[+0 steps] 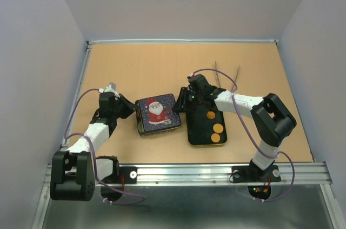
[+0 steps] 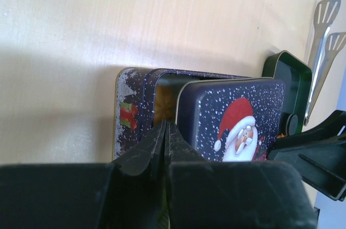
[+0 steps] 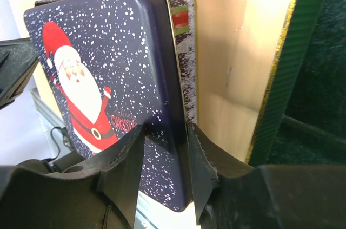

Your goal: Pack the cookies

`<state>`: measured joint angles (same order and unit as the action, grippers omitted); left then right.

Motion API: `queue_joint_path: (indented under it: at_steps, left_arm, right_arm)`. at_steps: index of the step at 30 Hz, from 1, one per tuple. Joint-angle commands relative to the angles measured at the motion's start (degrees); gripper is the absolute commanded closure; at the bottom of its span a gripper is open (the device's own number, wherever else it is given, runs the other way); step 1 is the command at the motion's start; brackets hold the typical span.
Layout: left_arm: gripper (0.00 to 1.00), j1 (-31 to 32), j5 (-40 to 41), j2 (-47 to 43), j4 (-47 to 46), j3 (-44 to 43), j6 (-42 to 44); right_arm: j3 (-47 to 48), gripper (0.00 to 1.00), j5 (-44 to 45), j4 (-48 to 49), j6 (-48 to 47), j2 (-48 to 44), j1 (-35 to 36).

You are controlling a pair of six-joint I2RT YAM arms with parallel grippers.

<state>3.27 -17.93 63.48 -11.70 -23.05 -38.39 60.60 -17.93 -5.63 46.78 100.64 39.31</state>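
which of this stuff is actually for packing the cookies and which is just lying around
For the job:
- cookies, three showing on the dark tray
- Christmas tin
- Santa lid

Just lying about:
- metal tongs, untouched behind the tray

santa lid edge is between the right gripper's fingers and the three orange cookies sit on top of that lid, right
Not quite. The orange cookies, three of them, lie in the dark green tray, not on the lid; the top view shows it. The edge of the Santa lid is indeed between the fingers of the right gripper.
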Motion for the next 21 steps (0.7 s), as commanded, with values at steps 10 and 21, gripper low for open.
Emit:
queue_joint_path:
  at_steps: [10,21]
  left_arm:
    - [0.80,-0.10,8.25,-9.42,11.60,-5.69,1.04]
    - [0.74,-0.19,13.81,-7.42,9.95,-0.42,-4.15]
  right_arm:
    - [3.30,0.61,-0.61,1.58,0.59,-1.94,-0.37]
    - [5.23,0.62,-1.40,1.94,0.94,-1.06,-0.29]
